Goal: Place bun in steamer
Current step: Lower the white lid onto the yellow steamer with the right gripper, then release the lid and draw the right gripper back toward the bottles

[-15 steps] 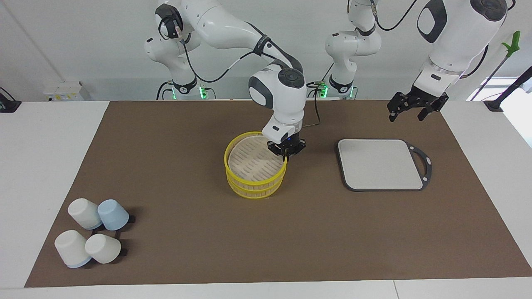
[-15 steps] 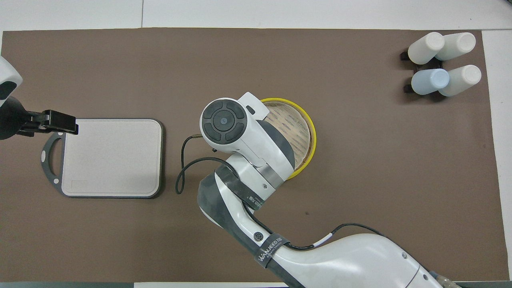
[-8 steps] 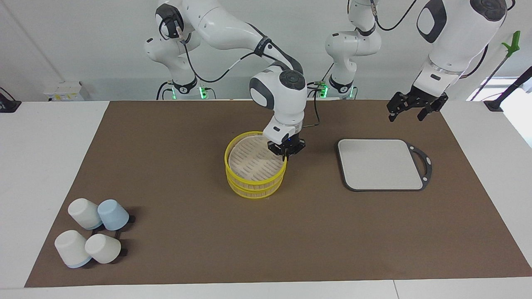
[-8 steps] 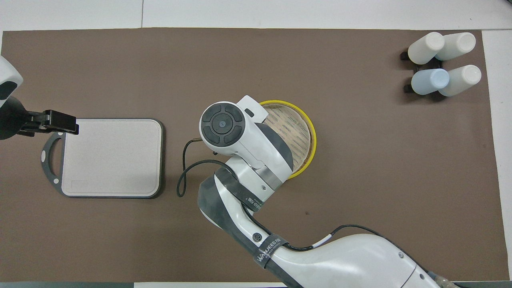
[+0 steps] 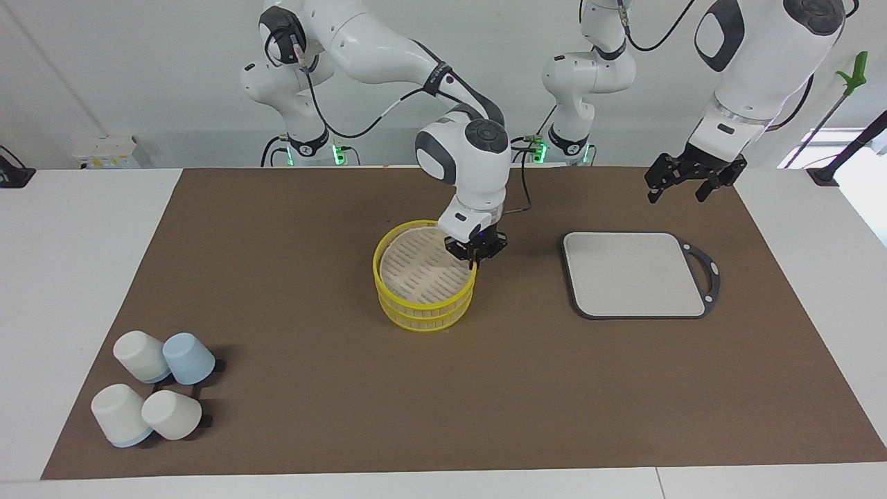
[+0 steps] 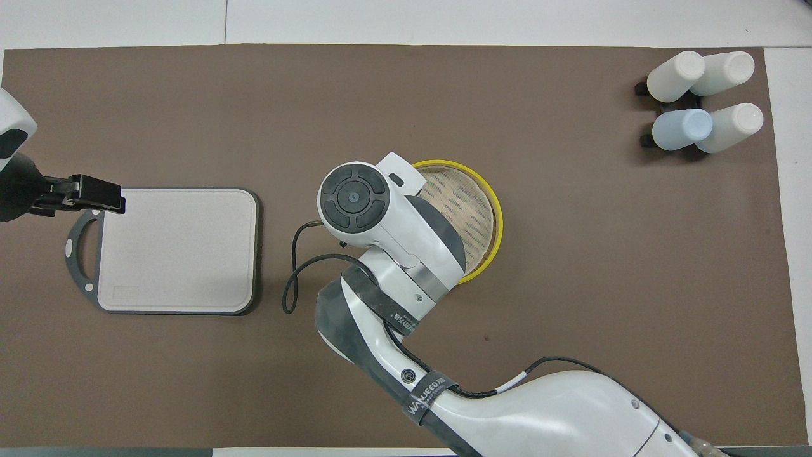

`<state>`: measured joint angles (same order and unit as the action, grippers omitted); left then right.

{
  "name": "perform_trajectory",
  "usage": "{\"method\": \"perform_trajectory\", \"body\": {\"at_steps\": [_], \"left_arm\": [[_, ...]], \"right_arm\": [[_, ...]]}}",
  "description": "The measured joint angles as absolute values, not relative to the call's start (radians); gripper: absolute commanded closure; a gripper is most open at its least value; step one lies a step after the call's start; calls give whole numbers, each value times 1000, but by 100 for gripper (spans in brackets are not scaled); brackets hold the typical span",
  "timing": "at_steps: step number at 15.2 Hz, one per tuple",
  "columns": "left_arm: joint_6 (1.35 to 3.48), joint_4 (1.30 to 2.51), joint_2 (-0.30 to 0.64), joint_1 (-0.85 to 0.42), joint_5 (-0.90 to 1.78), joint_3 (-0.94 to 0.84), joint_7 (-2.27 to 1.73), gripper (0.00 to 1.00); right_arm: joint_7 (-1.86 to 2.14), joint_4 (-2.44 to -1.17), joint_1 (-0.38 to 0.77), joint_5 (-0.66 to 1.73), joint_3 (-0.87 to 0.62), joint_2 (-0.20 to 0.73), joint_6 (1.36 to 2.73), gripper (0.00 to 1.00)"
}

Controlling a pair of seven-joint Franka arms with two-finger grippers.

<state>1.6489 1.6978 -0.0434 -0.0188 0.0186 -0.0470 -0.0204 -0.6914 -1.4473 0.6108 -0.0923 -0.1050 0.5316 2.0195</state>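
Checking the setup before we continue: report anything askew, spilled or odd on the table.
No bun shows anywhere. The steamer holds nothing visible; the right gripper is shut at its rim. The cups sit upside down on a black rack. Nothing spilled.

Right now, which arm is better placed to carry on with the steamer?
Right. The right gripper is shut at the steamer rim; the left gripper waits open above the table near the grey board.

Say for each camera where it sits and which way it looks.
Facing view: high across the table, facing the robots; both arms and bases show, right gripper shut at the steamer rim, left gripper open, waiting over the mat near the board.
Overhead view: high above the robots' end, looking steeply down; the right arm covers part of the steamer.
Shared: steamer, board, cups, turned half around.
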Motion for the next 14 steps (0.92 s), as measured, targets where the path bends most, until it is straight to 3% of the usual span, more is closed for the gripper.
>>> {"method": "perform_trajectory", "body": {"at_steps": [2, 3, 5, 10, 14], "left_arm": [[1649, 1698, -43, -19, 19, -47, -20, 0], [1649, 1698, -43, -19, 19, -47, -20, 0], [1649, 1698, -43, -19, 19, -47, -20, 0], [1649, 1698, -43, -19, 19, -48, -20, 0], [1649, 1698, -43, -19, 20, -48, -20, 0]], "right_arm": [[-691, -1452, 611, -92, -105, 530, 2025, 65], [-691, -1457, 611, -92, -105, 528, 2029, 60], [-691, -1464, 611, -92, -104, 524, 2033, 3], [-692, -1461, 608, -92, -100, 514, 2030, 0], [-690, -1453, 565, -92, -91, 440, 1974, 0]]}}
